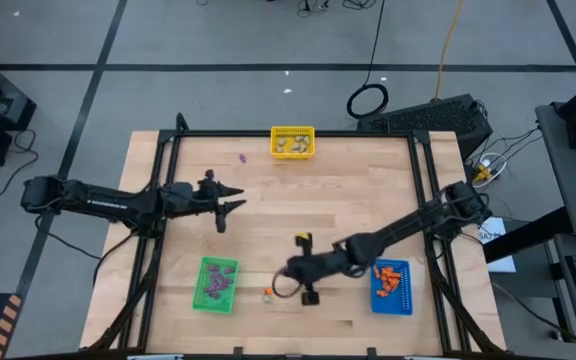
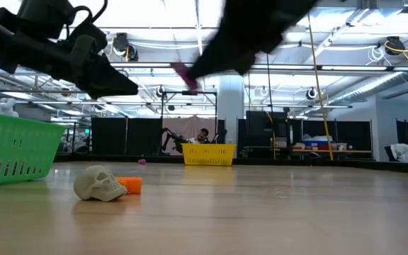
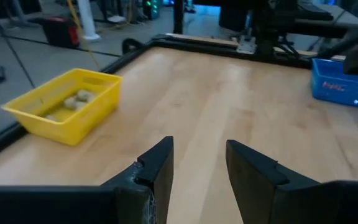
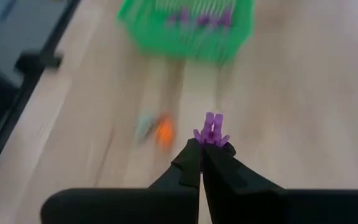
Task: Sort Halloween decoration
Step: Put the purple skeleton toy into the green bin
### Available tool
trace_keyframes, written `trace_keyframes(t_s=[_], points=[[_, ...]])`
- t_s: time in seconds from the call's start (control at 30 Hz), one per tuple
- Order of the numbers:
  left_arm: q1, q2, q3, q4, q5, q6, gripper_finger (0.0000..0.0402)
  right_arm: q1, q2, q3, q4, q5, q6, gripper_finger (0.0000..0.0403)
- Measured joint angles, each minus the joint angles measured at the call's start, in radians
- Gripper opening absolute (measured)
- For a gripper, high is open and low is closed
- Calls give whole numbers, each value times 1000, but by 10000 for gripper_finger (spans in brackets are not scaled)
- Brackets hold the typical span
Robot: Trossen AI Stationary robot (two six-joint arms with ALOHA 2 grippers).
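Note:
My right gripper point(image 4: 202, 148) is shut on a small purple trinket point(image 4: 211, 133), raised above the table just right of the green bin point(image 1: 216, 284), which holds purple pieces. Below it a pale skull point(image 2: 99, 183) and an orange trinket point(image 2: 133, 185) lie on the wood side by side. Another purple trinket point(image 1: 243, 157) lies near the yellow bin point(image 1: 293, 142), which holds pale pieces. The blue bin point(image 1: 391, 287) holds orange ones. My left gripper point(image 3: 201, 168) hovers open over the table's left half, holding nothing. My right gripper pinches the purple trinket's lower end point(image 4: 209, 142) between its two fingertips. The rest of the trinket sticks out beyond the tips. The fingers slant downward, coming from the table's right side. The trinket point(image 2: 184, 74) is lifted clear of the table.
A black frame point(image 1: 298, 133) runs round the table's edges. The middle of the wooden top point(image 1: 348, 200) is bare. Beyond the far edge lie cables and a dark case point(image 1: 438, 115) on the floor.

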Motion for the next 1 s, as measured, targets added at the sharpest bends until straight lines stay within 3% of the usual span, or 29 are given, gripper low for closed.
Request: trace_keyframes(t_s=[0.23, 0.6, 1.0], points=[[6, -38, -19, -5, -38, 22, 145, -80, 103, 152, 145, -56, -155, 1], [46, -33, -19, -11, -42, 25, 145, -145, 397, 537, 110, -211, -215, 1], [50, -33, -19, -10, -41, 25, 145, -192, 522, 638, 88, -237, -172, 0]])
